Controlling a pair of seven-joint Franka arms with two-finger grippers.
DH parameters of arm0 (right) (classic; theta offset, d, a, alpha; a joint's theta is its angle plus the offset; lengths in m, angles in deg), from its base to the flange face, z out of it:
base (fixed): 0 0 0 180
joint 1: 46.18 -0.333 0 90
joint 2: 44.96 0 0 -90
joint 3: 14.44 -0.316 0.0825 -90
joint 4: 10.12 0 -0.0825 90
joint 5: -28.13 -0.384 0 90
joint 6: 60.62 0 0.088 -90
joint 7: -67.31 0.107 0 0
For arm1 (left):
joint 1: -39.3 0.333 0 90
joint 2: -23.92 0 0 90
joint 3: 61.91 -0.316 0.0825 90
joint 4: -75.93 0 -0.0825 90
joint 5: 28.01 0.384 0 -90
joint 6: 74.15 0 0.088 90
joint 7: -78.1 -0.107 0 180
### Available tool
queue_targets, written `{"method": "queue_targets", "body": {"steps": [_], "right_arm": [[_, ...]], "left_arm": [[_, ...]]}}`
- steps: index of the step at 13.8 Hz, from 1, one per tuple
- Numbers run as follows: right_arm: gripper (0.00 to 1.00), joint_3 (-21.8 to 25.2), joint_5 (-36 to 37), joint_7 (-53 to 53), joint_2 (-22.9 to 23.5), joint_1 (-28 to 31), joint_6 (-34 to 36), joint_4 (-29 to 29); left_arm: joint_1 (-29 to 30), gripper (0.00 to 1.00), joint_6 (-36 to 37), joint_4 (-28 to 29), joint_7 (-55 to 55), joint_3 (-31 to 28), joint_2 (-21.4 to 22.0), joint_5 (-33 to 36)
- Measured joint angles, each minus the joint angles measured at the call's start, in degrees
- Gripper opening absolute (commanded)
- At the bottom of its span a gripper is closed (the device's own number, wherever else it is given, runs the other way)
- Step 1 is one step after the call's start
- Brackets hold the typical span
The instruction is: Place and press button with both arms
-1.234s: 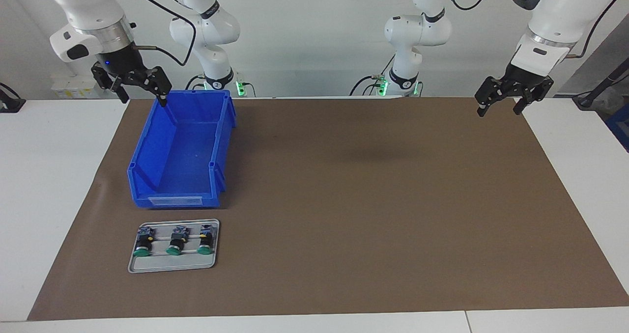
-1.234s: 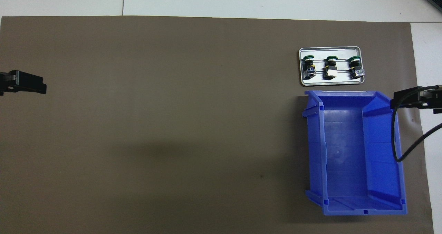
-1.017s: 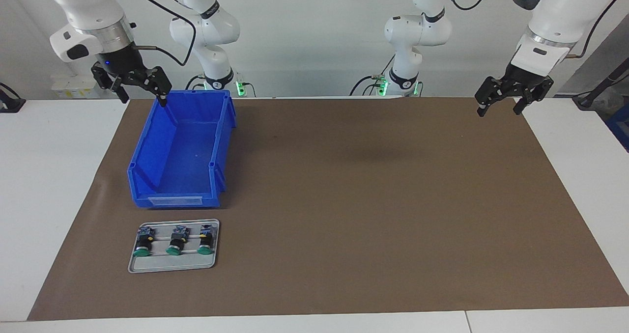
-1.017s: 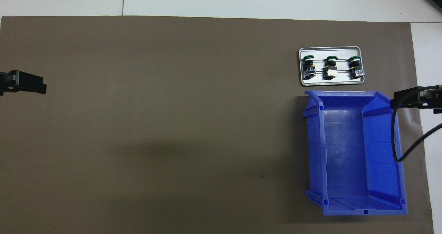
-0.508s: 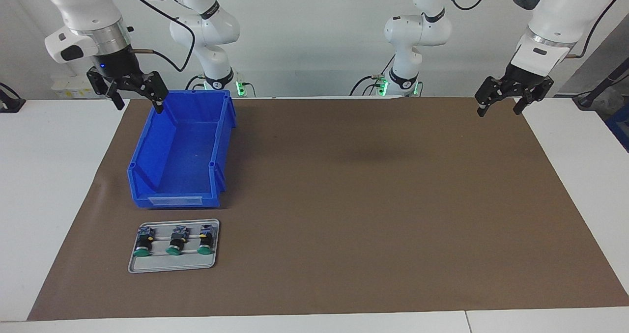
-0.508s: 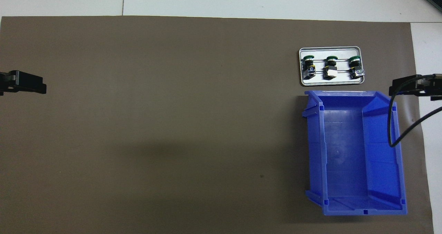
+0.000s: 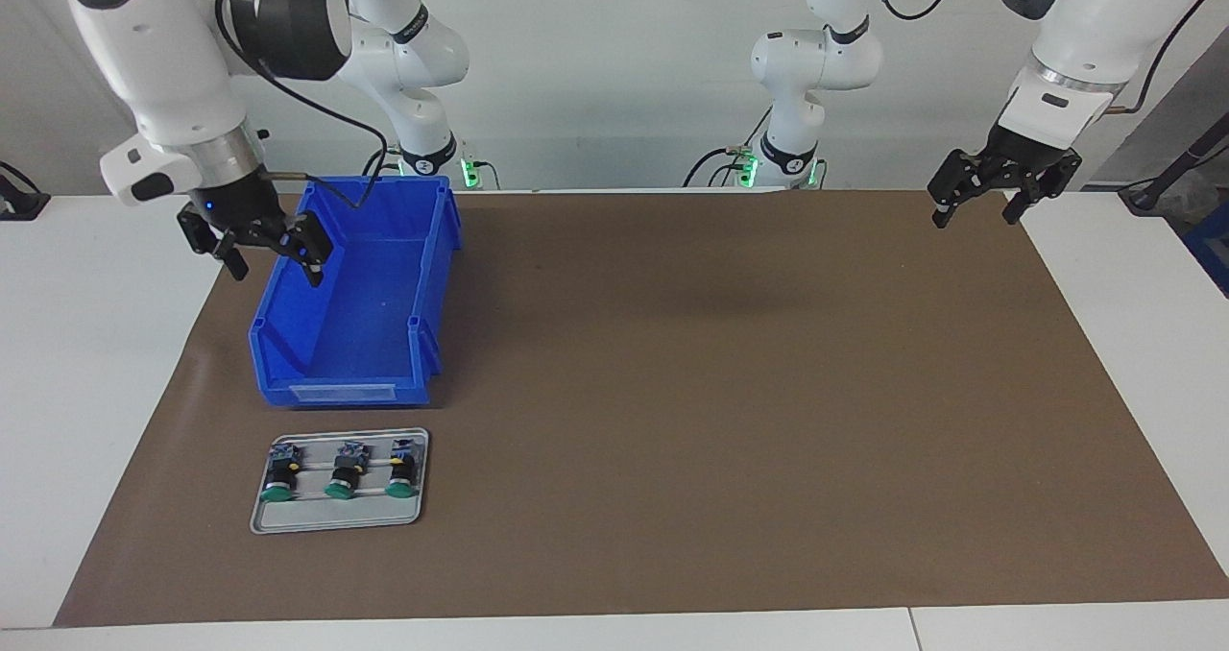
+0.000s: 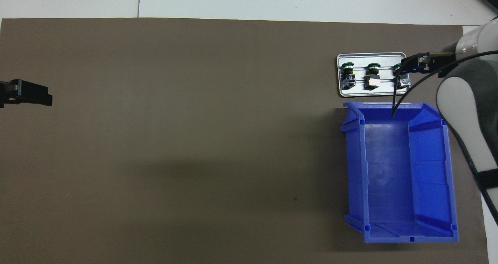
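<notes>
The right gripper point(image 7: 274, 255) hangs in the air over the grey tray, at the right arm's end of the table. Its jaws are open and hold nothing. The left gripper point(image 7: 979, 204) waits over the brown mat point(image 7: 720, 392) at the left arm's end. Its jaws are open and empty too. The bin sits on the mat. Just past it, farther from the robots, lies a small grey tray point(image 7: 338, 518). Three buttons point(image 7: 342, 472) lie in a row on the tray, each on its side, green caps pointing away from the robots.
</notes>
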Motion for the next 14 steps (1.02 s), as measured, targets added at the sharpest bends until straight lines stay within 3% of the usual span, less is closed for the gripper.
{"method": "queue_targets", "body": {"steps": [3,9,14], "right_arm": [[1.0,0.0,-0.3,-1.3,6.6,0.0,-7.1,1.4],[1.0,0.0,-2.5,-3.3,15.0,0.3,-17.9,1.6],[1.0,0.0,-5.5,-3.6,18.4,0.4,-20.6,-0.5]], "left_arm": [[0.0,1.0,0.0,0.0,0.0,0.0,0.0,0.0],[0.0,1.0,0.0,0.0,0.0,0.0,0.0,0.0],[0.0,1.0,0.0,0.0,0.0,0.0,0.0,0.0]]}}
